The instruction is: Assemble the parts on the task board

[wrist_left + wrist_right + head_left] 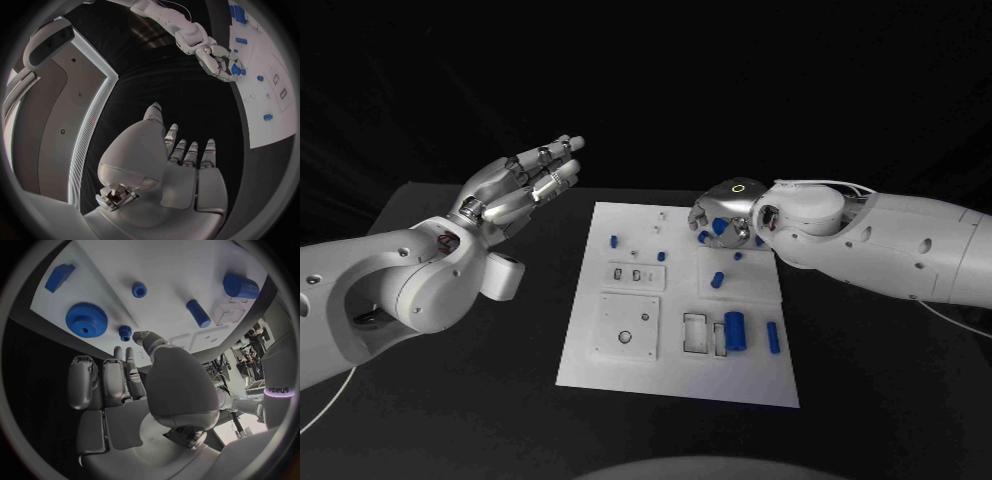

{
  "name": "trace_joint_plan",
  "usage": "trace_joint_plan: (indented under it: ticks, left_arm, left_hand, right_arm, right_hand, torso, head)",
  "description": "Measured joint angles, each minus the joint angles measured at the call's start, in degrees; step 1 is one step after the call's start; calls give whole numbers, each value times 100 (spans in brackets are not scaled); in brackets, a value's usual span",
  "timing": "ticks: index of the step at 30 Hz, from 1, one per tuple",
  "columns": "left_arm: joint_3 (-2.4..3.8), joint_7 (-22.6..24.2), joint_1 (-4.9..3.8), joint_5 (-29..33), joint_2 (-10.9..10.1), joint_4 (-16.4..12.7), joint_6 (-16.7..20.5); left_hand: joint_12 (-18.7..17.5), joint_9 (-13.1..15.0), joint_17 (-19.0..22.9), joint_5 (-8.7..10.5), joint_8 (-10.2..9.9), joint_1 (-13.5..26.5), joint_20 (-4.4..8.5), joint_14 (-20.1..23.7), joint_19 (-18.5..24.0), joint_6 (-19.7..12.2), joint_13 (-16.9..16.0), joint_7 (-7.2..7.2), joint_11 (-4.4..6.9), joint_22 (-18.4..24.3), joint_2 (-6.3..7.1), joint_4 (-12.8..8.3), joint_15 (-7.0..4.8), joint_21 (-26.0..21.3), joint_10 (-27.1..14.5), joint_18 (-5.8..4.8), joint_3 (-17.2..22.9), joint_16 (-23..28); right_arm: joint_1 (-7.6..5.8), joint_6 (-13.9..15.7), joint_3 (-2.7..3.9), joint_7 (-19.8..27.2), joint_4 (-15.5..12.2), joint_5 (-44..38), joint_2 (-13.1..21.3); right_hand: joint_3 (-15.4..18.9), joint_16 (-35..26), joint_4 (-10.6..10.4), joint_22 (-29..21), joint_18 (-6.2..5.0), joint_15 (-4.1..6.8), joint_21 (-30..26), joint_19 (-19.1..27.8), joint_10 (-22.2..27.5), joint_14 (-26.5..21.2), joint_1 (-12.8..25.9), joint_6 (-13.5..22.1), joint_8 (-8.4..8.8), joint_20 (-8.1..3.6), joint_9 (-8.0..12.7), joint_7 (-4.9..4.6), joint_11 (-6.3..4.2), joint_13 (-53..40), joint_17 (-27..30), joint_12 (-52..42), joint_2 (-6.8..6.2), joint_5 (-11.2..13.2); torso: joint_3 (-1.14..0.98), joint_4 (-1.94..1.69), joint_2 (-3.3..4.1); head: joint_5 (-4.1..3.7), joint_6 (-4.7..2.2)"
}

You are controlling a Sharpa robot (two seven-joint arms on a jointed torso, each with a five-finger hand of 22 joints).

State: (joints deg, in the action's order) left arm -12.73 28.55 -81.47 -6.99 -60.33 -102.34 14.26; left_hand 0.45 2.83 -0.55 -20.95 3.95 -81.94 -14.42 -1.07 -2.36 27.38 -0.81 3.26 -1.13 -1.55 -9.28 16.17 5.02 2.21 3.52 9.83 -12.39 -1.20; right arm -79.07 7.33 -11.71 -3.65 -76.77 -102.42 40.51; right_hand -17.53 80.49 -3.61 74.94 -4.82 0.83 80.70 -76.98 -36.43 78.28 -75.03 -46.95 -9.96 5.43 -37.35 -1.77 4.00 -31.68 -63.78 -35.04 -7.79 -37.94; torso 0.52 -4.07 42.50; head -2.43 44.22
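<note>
The white task board (678,372) lies in the middle of the black table with several blue parts on it. My right hand (724,212) hovers over the board's far right corner, fingers curled downward. In the right wrist view its thumb and fingertips (141,336) sit just short of a small blue gear (125,331), beside a large blue gear (87,318); nothing shows between them. My left hand (524,190) is raised off the board's left side, open and flat, holding nothing. The left wrist view also shows the right hand (219,60) above the board (269,100).
Near the right hand lie a blue wedge (59,276), a small round part (139,289), a blue peg (199,313) and a thick cylinder (240,286). Nearer me the board carries a large blue cylinder (734,325), a thin bar (773,336) and rectangular recesses (629,328).
</note>
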Motion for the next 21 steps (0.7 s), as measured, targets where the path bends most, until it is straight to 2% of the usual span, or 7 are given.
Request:
trace_joint_plan:
  ticks: [2,5,8,11,16,21]
  left_arm:
    - [0,-7,0,-1,0,7,-2]
    - [0,-16,0,-1,0,10,-6]
    - [-1,-28,1,-1,0,6,-11]
    - [-2,-41,1,-2,3,2,-20]
    - [-2,-60,2,-2,12,3,-33]
    - [-3,-70,3,-2,8,6,-34]
  left_hand:
    - [0,16,0,-31,64,-52,0,0,0,147,0,24,-29,0,-11,0,0,0,29,0,0,0]
    - [0,31,0,-69,102,-67,0,0,0,284,0,61,-29,0,-22,0,0,0,29,0,0,0]
    - [0,32,0,-112,114,-99,0,0,0,283,0,61,-29,0,-9,0,0,0,29,0,0,0]
    - [0,31,0,-118,127,-113,0,0,0,304,1,82,-29,0,-23,0,0,0,29,-1,0,0]
    - [0,31,1,-199,127,-160,-42,-20,0,303,1,82,-49,0,-23,-17,21,0,49,0,-16,0]
    - [0,31,1,-246,127,-196,-42,-20,0,281,1,60,-49,0,-15,-16,20,0,49,0,-15,0]
  right_arm:
    - [3,0,0,1,19,-2,-9]
    - [5,0,0,7,53,-4,-24]
    - [12,-4,0,13,94,-6,-45]
    - [24,-12,0,22,131,-7,-64]
    - [53,-27,1,41,194,-10,-99]
    - [85,-29,1,61,247,-11,-120]
  right_hand:
    - [-30,0,11,0,0,21,0,0,0,-21,0,-3,0,0,-27,-3,0,-12,20,0,0,0]
    - [-76,0,29,0,0,21,0,0,-30,-20,0,-61,-40,0,-91,-61,-19,-43,35,0,0,0]
    - [-109,-6,27,-1,0,41,-1,0,-89,-41,17,-98,-67,0,-159,-46,-37,-69,58,0,-17,0]
    - [-150,-23,37,-1,0,41,-3,0,-182,-41,30,-136,-98,0,-232,-84,-54,-96,64,0,-30,58]
    - [-173,-22,59,-1,0,53,-3,0,-280,-53,30,-177,-134,0,-352,-68,-91,-121,79,0,-30,121]
    - [-227,-23,85,-2,-1,62,-3,22,-372,-62,30,-251,-200,-22,-472,-98,-123,-139,84,0,-30,121]
  torso:
    - [0,-1,-4]
    - [3,-1,-8]
    - [4,-1,-13]
    - [8,-2,-16]
    - [9,-5,-21]
    - [10,-9,-26]
  head:
    - [-1,12]
    - [5,34]
    - [6,58]
    - [-2,75]
    - [-5,96]
    - [-5,116]
